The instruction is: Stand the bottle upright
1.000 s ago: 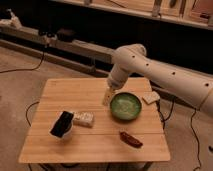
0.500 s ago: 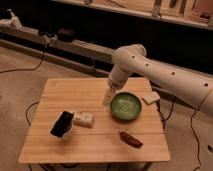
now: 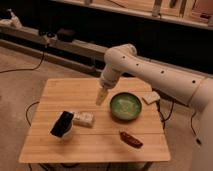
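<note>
The bottle (image 3: 84,119) lies on its side on the desk (image 3: 75,145), long axis roughly across the camera view. It is in front of the fingers (image 3: 103,94) and to their left in the view, near but clearly apart from them. Because it lies flat, it probably has to be gripped across its body and tipped up, so the task has not really begun.

The black rectangular object (image 3: 62,124) sits just beside the bottle's far end from the fingers. I cannot tell whether the two touch. That neighbour leaves the side facing the fingers as the freer approach.

The gripper (image 3: 101,102) points down over the desk. Its fingers are wide open, with nothing between them. Whether the tips touch the wood I cannot tell.

The green bowl (image 3: 125,106) stands just beside the fingers on the opposite side from the bottle, so a move toward the bottle leads away from it. The dark brown oblong object (image 3: 131,139) lies beyond the bowl toward the front edge, well clear of that path.

The white arm (image 3: 150,70) reaches in from the right, over the bowl's side of the desk.
</note>
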Robot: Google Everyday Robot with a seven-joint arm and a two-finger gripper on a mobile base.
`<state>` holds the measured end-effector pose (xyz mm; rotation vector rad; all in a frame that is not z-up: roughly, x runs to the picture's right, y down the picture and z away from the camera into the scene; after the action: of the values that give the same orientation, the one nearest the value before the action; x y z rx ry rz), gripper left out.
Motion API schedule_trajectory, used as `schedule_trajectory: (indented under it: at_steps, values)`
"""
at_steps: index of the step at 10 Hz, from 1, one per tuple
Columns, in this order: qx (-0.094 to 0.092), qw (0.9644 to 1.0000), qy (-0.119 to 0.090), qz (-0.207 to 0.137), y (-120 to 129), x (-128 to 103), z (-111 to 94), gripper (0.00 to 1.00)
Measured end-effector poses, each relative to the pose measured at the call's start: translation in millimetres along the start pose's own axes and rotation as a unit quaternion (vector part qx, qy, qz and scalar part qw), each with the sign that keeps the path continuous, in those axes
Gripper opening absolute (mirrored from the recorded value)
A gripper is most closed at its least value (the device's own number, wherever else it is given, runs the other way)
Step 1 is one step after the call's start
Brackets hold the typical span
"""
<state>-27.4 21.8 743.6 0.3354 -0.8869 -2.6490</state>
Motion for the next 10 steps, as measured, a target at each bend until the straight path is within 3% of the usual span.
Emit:
schedule_trajectory:
  at_steps: [4,7,10]
  values:
    - [0.020,0.9995,-0.010,-0.022,-14,40,45,0.80]
    - [0.016,0.9996,-0.012,-0.022,-15,54,78,0.80]
    - [0.005,0.9997,-0.015,-0.016,-11,55,103,0.80]
